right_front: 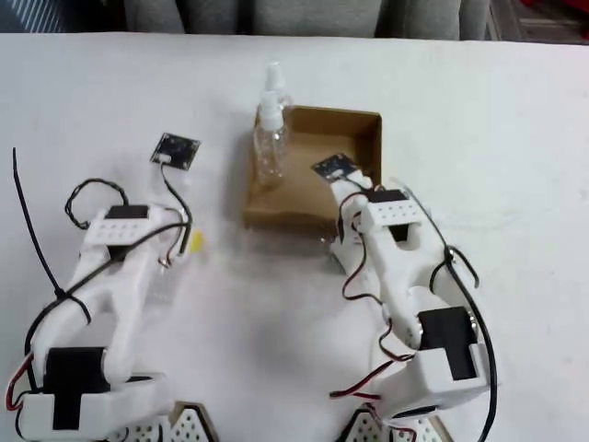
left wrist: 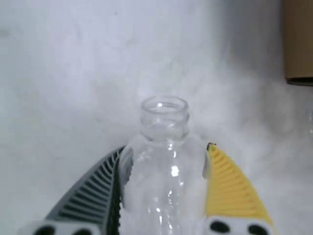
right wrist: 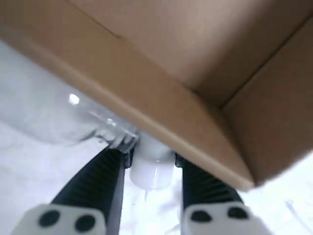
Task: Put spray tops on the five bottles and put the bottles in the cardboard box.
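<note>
**Left hand** (left wrist: 165,149) – clenched on the body of an open bottle (left wrist: 165,115), neck bare, held over the counter (left wrist: 73,58) to the left of the box (right_front: 363,124).

**Right hand** (right wrist: 149,156) – clenched on the white top (right wrist: 151,171) of a capped bottle (right wrist: 49,117), which lies hard against the box's near outer wall, under its rim.

**Third bottle** (right_front: 270,152) and **fourth bottle** (right_front: 273,78) – both topped, at the box's far left corner. I cannot tell whether either is inside or just beside the wall.

**Risks, as I judge them:**
- The right hand grips the top alone. A lift could pull it loose or let the bottle swing.
- The rim overhangs that bottle, so a straight rise may snag the cardboard and drag or tip the light box, upsetting the bottles at its corner.
- The open bottle is smooth, thin plastic. Too firm a squeeze may buckle it, too slack and it slides.
- Boxing it untopped would leave the job short.

**Surface** – white counter, matt, faintly mottled.

**Room** – grey upholstery (right_front: 276,14) beyond the far edge.
</note>
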You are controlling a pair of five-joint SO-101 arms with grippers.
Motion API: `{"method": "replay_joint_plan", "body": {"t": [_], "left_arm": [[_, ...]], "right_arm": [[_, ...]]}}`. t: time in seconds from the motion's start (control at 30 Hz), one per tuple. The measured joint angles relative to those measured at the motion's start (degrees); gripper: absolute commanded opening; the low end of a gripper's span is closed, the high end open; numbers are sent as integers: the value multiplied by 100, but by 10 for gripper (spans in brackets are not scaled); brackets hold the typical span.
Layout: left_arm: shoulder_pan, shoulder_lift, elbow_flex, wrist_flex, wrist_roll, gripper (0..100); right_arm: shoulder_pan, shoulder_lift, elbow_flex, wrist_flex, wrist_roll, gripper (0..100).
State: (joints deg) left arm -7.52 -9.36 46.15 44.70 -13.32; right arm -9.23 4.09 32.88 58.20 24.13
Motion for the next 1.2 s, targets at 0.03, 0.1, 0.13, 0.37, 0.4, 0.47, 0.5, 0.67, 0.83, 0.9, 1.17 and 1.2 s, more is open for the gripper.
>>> {"method": "replay_joint_plan", "body": {"t": [0.03,0.1,0.13,0.37,0.4,0.47,0.5,0.67,0.83,0.9,1.17,1.2], "left_arm": [[0,0,0,0,0,37],[0,0,0,0,0,36],[0,0,0,0,0,36],[-9,-114,0,35,0,37],[-9,-255,0,141,-9,37],[-9,-624,-62,378,141,37],[-9,-862,-62,475,255,37],[264,-2163,-62,624,607,38],[826,-3596,273,633,659,38],[1037,-4167,440,633,659,38],[2040,-6303,1609,79,677,35],[2110,-6532,1749,-18,677,35]], "right_arm": [[26,0,-18,79,0,17],[149,-44,-105,413,0,15],[237,-114,-158,624,-9,15],[334,-1398,-290,1741,-26,15],[352,-1635,-273,1837,-26,15],[352,-2154,-123,1996,-26,15],[343,-2409,0,2031,-26,15],[334,-3640,563,2084,-26,15],[316,-4738,914,2084,-26,15],[334,-5178,1037,2084,-26,15],[237,-7499,1626,1749,-26,15],[149,-7780,1776,1556,-26,15]]}}
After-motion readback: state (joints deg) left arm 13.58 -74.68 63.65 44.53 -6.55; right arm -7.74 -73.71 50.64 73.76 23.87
